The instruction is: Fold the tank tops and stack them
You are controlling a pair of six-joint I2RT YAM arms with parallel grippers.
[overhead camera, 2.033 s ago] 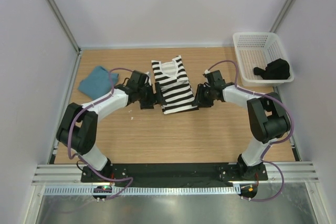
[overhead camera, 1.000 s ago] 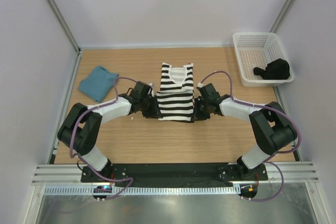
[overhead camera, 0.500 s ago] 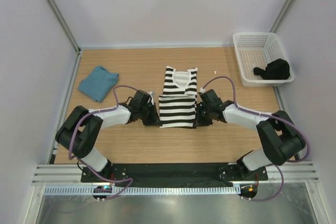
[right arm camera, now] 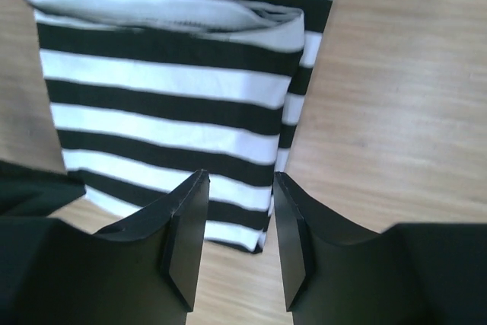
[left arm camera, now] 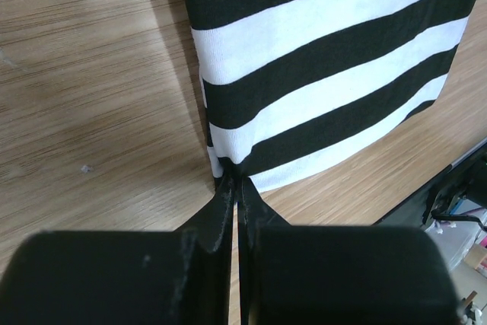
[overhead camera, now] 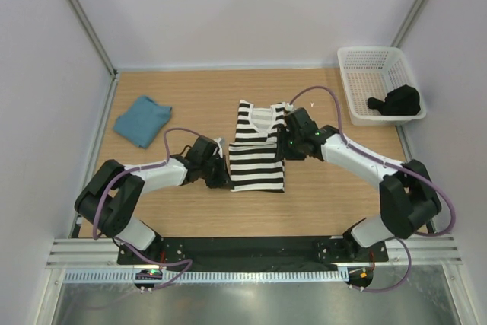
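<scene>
The black-and-white striped tank top point(overhead camera: 257, 159) lies flat at the middle of the table, its lower half folded up, neckline away from me. My left gripper point(overhead camera: 225, 180) is low at its near left corner, shut on that corner; in the left wrist view the closed fingertips point(left arm camera: 233, 182) pinch the edge of the striped cloth point(left arm camera: 327, 74). My right gripper point(overhead camera: 286, 141) hovers over the top's right edge, open; in the right wrist view the fingers point(right arm camera: 190, 211) stand apart above the striped cloth point(right arm camera: 167, 97), holding nothing. The teal-blue tank top point(overhead camera: 142, 119) lies folded at the far left.
A white mesh basket point(overhead camera: 373, 66) stands at the back right corner with a black item point(overhead camera: 396, 100) inside. Grey walls close in the table on three sides. Both arm bases sit at the near edge.
The striped top has been dragged nearer and laid flat. My right gripper opened, let go of it and moved up along its right edge. The left gripper has shut at the near corner.
</scene>
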